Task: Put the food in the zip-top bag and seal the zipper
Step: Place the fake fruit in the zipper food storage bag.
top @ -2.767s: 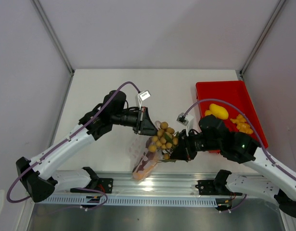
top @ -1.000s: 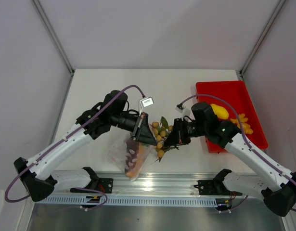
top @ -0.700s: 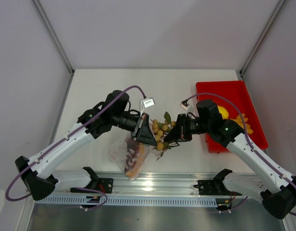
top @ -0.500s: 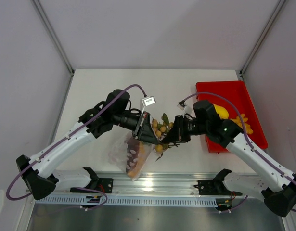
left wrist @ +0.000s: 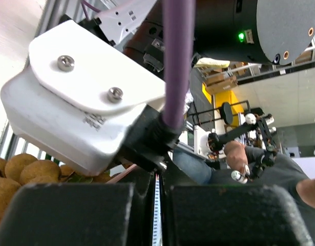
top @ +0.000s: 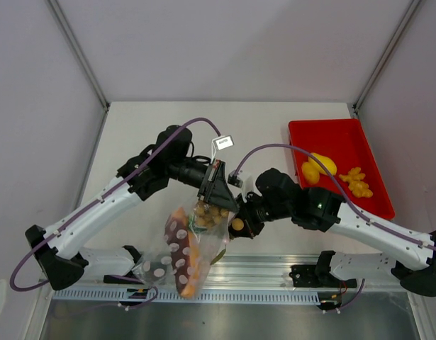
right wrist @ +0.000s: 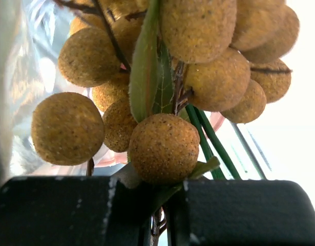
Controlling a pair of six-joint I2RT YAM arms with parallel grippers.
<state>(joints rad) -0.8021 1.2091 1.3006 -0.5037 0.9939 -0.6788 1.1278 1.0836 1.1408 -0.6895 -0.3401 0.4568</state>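
Note:
My left gripper (top: 219, 193) is shut on the mouth edge of the clear zip-top bag (top: 159, 261), which hangs down toward the near rail. An orange-red melon slice (top: 188, 268) lies inside it. My right gripper (top: 240, 221) is shut on the stem of the yellow-brown longan bunch (top: 209, 215), whose longans sit in the bag's mouth. In the right wrist view the bunch (right wrist: 162, 148) fills the frame above my shut right gripper (right wrist: 165, 215), with clear plastic (right wrist: 24, 66) behind. In the left wrist view my gripper (left wrist: 158, 215) is shut, the pink zipper strip (left wrist: 121, 173) and longans (left wrist: 19, 169) beside it.
The red tray (top: 324, 126) stands at the right with a yellow pepper (top: 319, 167) and a small yellow-orange piece (top: 356, 181) in it. The two wrists are nearly touching above the table's near edge. The metal rail (top: 274, 273) runs along the front.
The left gripper lifted the bag so it hangs lower toward the rail. The right arm swung left and down, bringing the longan bunch into the bag's mouth.

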